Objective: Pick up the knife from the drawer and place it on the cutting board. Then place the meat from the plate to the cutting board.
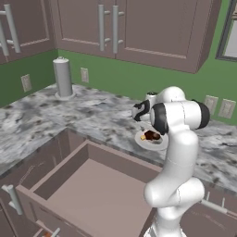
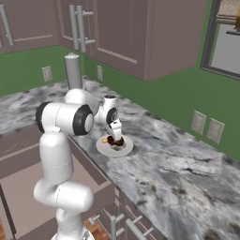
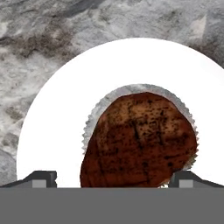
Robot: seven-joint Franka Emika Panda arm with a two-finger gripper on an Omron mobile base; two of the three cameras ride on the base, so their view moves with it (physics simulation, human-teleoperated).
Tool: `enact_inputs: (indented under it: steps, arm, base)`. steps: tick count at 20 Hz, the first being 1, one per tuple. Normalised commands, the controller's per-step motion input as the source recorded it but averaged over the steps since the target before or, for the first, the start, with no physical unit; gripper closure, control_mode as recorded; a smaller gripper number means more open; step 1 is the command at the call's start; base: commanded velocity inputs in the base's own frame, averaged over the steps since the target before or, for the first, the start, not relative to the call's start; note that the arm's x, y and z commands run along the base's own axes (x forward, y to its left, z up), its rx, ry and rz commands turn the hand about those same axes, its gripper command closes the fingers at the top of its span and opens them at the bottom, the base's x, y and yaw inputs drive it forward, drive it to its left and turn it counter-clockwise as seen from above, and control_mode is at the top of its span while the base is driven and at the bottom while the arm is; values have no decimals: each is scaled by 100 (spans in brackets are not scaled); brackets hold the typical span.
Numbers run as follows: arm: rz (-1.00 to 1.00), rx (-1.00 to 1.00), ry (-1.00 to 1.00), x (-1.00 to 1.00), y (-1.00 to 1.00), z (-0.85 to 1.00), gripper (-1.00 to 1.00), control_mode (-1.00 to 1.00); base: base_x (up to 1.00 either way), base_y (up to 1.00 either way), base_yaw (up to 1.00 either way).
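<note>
I have the claw (image 3: 112, 178) spread wide open right over the plate (image 3: 57, 122) on the counter (image 1: 92, 115), holding nothing. The meat (image 3: 140, 140) lies on the plate between my two fingertips (image 3: 40, 178), its near end cut off at the hand view's bottom. The drawer (image 1: 99, 196) stands open; my arm hides its right part.

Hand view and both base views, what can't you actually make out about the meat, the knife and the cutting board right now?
- Meat: near end cut off by the hand view's bottom edge; in the right base view the gripper covers part of it.
- Finger contact with the meat: cannot tell, though the jaws stand wide open.
- Drawer: the arm hides its right end in the left base view.
- Knife and cutting board: position cannot be told.
</note>
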Motion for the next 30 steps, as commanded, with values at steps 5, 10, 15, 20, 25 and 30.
enact_inputs:
  steps: [5, 10, 15, 20, 25, 30]
  arm:
    - [-4, 0, 1, -11, -33, -79, -100, -100]
    - [-12, 0, 0, -70, -64, -94, -100, -100]
    - [-12, 0, 0, -60, -50, -100, -100, -100]
    - [-8, 0, 0, -30, -21, -100, 100, -100]
    - [-3, 0, 4, -45, -11, -91, 100, -100]
    - [1, 0, -3, -17, 0, -6, 100, -100]
  base:
    - [0, 0, 0]
    - [0, 0, 0]
    - [0, 0, 0]
    - [0, 0, 0]
    - [0, 0, 0]
    - [0, 0, 0]
